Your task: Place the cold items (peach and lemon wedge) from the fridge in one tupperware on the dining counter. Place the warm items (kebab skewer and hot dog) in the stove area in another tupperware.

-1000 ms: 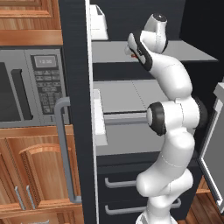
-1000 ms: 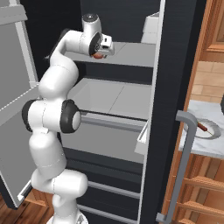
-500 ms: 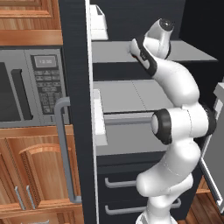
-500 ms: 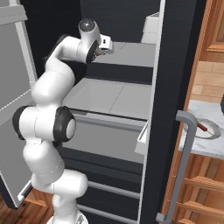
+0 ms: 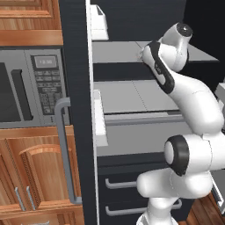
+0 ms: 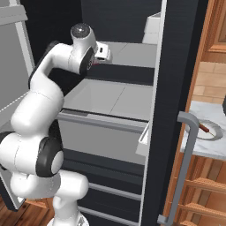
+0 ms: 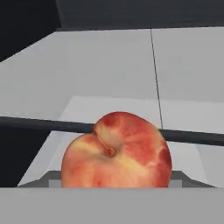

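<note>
One peach [image 7: 116, 151], red and yellow with its stem dimple facing the camera, sits dead centre at the bottom of the hand view, right where my fingertips would rise. It covers them.

1. Pincer state: my pincer [image 5: 142, 56] is gripping the peach, with the jaws standing wide around it. In the left base view no pink shows at the tip of my hand. In the right base view a red sliver shows at the same place.

2. Peach position: the fruit is inside the open fridge, at the level of the upper shelf [image 5: 118, 50]. In the hand view a dark shelf edge crosses behind the fruit, with pale grey shelf floor [image 7: 109, 65] beyond it.

3. Arm position: my arm rises from the base and bends forward into the fridge cavity. The hand is in front of the upper shelf's edge. The lower shelf [image 5: 132, 94] lies beneath my forearm.

4. Surroundings: a white container [image 5: 99, 22] stands at the left on the level above. The fridge door edge [image 5: 77, 110] carries a grey handle [image 5: 61, 149]. A microwave [image 5: 30, 83] is set in the wooden cabinets beside it.
</note>
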Robot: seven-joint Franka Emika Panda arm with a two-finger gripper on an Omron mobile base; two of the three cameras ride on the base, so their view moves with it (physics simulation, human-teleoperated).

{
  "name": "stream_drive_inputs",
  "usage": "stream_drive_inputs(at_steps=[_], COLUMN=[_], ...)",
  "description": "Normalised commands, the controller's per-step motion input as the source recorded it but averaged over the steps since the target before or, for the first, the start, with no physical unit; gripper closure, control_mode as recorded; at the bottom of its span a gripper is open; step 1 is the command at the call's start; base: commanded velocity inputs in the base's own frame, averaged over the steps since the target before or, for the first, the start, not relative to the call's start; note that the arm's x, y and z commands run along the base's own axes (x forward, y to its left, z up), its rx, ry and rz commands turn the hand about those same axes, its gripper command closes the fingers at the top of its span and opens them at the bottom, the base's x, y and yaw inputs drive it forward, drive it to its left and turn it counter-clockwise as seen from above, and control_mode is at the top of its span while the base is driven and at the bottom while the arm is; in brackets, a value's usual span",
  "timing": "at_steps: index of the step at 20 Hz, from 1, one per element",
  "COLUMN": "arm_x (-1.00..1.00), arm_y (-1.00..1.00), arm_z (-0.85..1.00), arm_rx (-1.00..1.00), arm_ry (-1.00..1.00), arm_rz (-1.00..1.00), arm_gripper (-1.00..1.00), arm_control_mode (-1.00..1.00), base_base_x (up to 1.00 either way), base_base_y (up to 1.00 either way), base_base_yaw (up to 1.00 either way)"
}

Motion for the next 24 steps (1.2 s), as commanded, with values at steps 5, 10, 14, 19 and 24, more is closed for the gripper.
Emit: stream_drive_inputs(at_steps=[5,10,14,19,24], arm_x=[-1.00,-1.00,-1.00,-0.80,-0.08], arm_y=[-0.01,-0.01,0.00,0.03,0.00], arm_z=[-0.71,-1.00,-1.00,-0.83,-0.14], arm_rx=[-0.01,0.00,-0.01,-0.06,0.00], arm_ry=[0.27,-0.27,-0.24,-0.14,-0.11], arm_rz=[-0.01,-0.01,-0.07,-0.08,-0.06], arm_gripper=[1.00,1.00,1.00,1.00,1.00], arm_control_mode=[-1.00,-1.00,-1.00,-1.00,-1.00], base_base_x=[0.00,0.00,0.00,0.00,0.00], base_base_y=[0.00,0.00,0.00,0.00,0.00], base_base_yaw=[0.00,0.00,0.00,0.00,0.00])
